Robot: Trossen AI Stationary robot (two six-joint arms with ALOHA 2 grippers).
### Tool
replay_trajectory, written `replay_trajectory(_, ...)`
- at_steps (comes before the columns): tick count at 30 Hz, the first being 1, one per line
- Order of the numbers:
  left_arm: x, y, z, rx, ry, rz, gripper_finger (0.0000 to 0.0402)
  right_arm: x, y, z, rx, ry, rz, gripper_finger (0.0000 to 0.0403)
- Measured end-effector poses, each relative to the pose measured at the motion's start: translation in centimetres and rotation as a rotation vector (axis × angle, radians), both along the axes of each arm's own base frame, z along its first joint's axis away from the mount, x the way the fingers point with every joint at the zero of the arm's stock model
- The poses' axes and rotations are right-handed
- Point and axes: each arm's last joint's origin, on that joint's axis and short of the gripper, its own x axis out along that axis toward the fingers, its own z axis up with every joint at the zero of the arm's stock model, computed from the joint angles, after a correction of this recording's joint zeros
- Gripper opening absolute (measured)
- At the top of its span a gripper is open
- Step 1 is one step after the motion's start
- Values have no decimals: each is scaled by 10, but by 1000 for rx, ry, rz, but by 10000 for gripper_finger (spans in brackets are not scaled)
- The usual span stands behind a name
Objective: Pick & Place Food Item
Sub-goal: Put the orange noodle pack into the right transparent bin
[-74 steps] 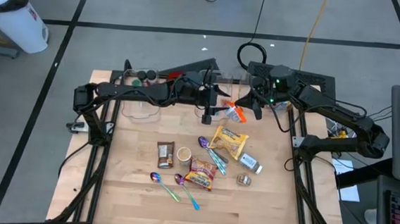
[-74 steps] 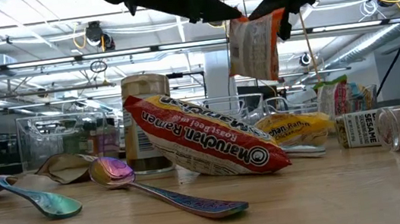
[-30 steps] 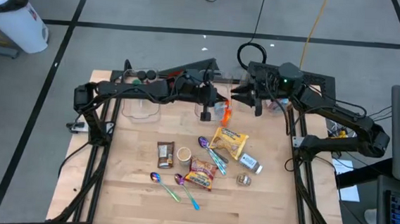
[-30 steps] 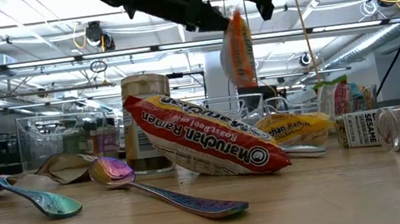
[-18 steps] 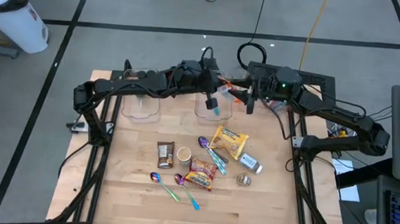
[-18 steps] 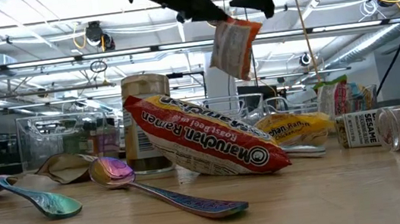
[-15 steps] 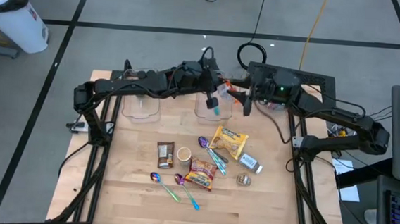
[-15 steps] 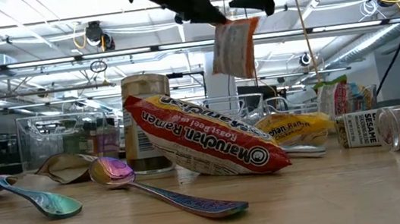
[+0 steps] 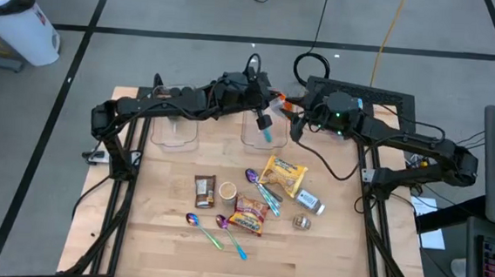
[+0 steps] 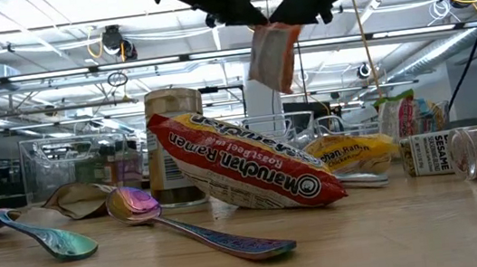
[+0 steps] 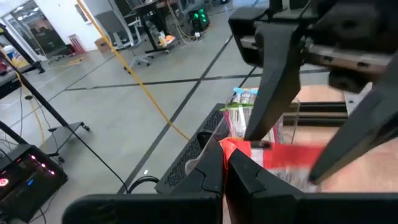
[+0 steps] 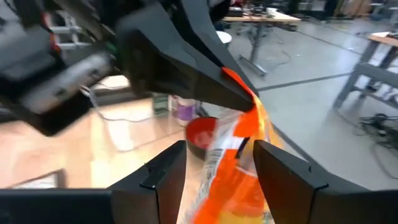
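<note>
Left end effector (image 10: 247,18) is clenched on an orange-and-white food packet (image 10: 270,57) hanging above the Maruchan ramen pack (image 10: 243,171) — right end effector (image 12: 214,165) released beside it; a "SESAME" jar (image 10: 425,154) lies right of the ramen.

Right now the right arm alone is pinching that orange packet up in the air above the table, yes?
Not the right one. The low view shows the left gripper shut on the orange packet, which hangs above the table. The right gripper stands open around it.
</note>
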Motion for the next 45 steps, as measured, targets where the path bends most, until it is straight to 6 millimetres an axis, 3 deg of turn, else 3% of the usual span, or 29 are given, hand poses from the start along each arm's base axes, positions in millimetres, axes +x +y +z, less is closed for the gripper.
replay_trajectory(11, -1, 4, 1, 4, -10, 11, 0, 3, -4, -4, -57, 43, -72, 119)
replay_trajectory(22, -1, 5, 1, 15, -5, 6, 0, 4, -5, 0, -89, 13, -68, 11)
replay_trajectory(28, -1, 3, 0, 8, 6, -43, 5, 4, -5, 1, -96, 2, -68, 2)
replay_trajectory(37, -1, 5, 1, 13, -2, -41, 64, 4, -5, 1, -98, 3, -70, 1)
replay_trajectory(45, -5, 16, 1, 13, -5, -13, 175, 1, -12, 1, -96, 3, -94, 0)
